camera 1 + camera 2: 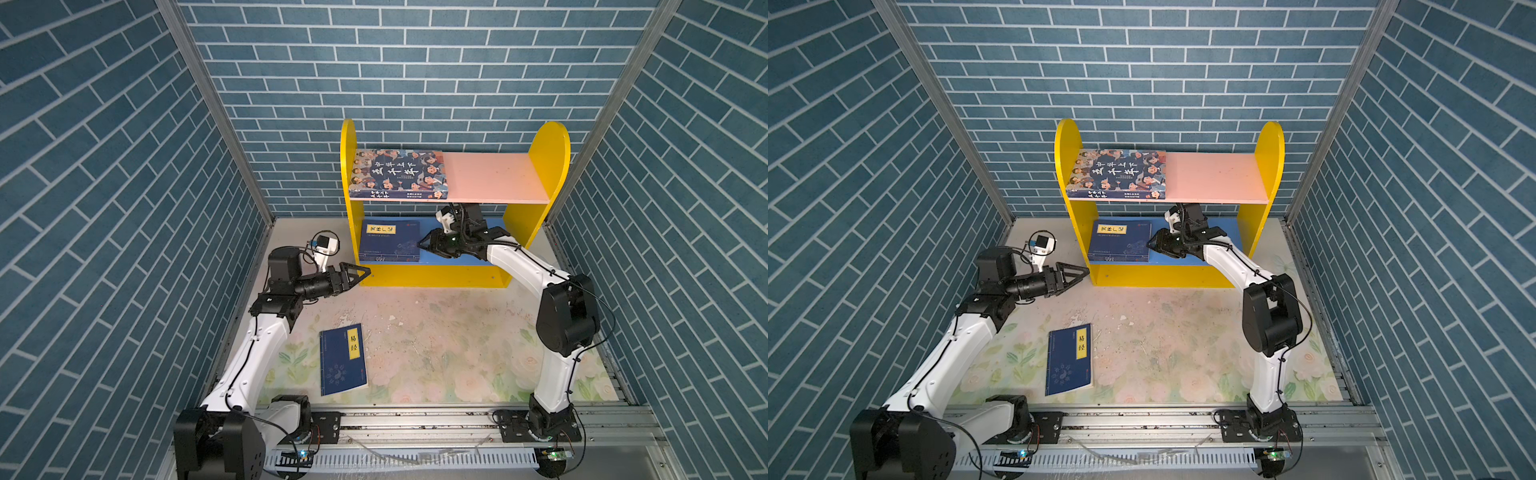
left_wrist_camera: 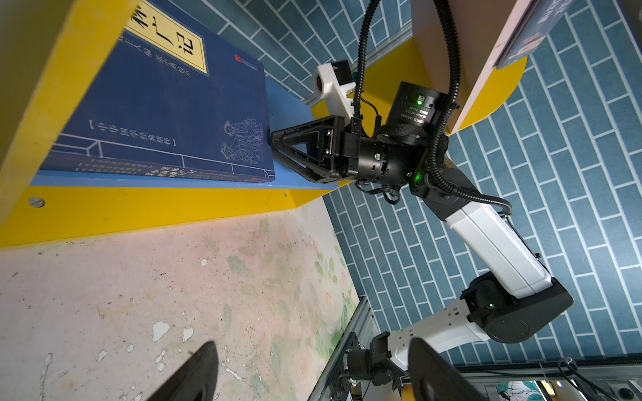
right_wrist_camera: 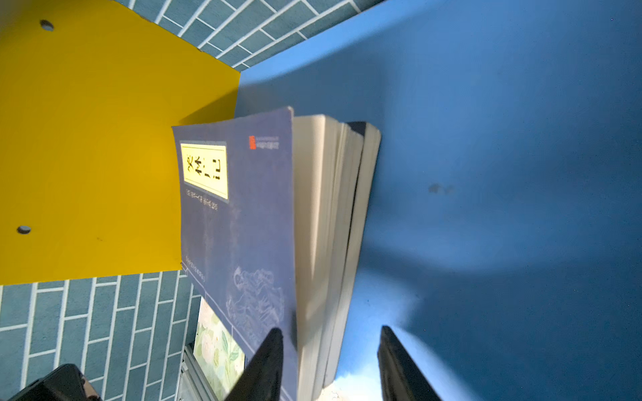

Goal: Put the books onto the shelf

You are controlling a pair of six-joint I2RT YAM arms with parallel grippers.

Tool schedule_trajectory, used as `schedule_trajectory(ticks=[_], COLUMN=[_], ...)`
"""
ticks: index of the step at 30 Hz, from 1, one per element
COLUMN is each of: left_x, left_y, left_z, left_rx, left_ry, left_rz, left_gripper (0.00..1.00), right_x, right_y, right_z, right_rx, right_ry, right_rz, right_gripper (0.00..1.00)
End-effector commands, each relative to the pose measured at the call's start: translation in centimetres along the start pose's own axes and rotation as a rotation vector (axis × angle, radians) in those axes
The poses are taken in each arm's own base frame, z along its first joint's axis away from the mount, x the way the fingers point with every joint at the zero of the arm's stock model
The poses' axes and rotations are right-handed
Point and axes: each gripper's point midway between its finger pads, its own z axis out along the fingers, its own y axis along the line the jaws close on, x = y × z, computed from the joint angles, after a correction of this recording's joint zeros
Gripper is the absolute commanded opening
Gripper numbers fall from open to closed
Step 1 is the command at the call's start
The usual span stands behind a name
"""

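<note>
Stack of navy books (image 1: 390, 245) lies flat on the shelf's (image 1: 549, 166) smooth blue lower board (image 3: 486, 173), close to one yellow side panel, probably to leave room beside it. Right gripper (image 3: 329, 333) straddles the stack's page edge, jaws partly apart with a gap on one side. It isn't clamping; reads as squaring-up or release. Soft covers, pages fanning slightly. Thick cartoon-cover book (image 1: 399, 172) sits on the pink upper board (image 1: 490, 176). One thin navy paperback (image 1: 343, 359) lies on the floral table mat (image 1: 436, 353); left gripper (image 1: 362, 274) hangs wide, empty, by the shelf's front corner.
</note>
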Motion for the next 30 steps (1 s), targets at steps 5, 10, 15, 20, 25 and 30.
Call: schedule_trajectory(ticks=[5, 10, 15, 20, 25, 30], left_x=[-0.7, -1.4, -0.1, 2.1, 5.4, 7.7], left_y=[4.5, 9.2, 12.5, 14.2, 15.2, 16.5], left_z=[-1.8, -4.8, -6.8, -8.1, -8.9, -8.5], left_rx=[-0.304, -0.615, -0.808, -0.905, -0.955, -0.948], left_ry=[-0.079, -0.154, -0.131, -0.072, -0.002, 0.053], left_rz=[0.027, -0.005, -0.059, -0.138, -0.263, -0.354], left_gripper=[0.86, 0.83, 0.81, 0.81, 0.85, 0.88], right_x=[-1.5, 1.0, 4.3, 7.5, 10.9, 14.9], right_y=[2.9, 1.5, -0.4, -1.8, -1.9, -0.2], right_z=[-4.8, -5.7, -6.2, -7.2, -9.0, -10.8], right_rx=[-0.073, -0.058, -0.008, 0.044, 0.044, -0.024], right_ry=[-0.160, -0.142, -0.057, 0.018, 0.091, 0.189], right_rz=[-0.086, -0.046, -0.016, -0.012, -0.007, -0.001], right_gripper=[0.47, 0.47, 0.47, 0.47, 0.47, 0.47])
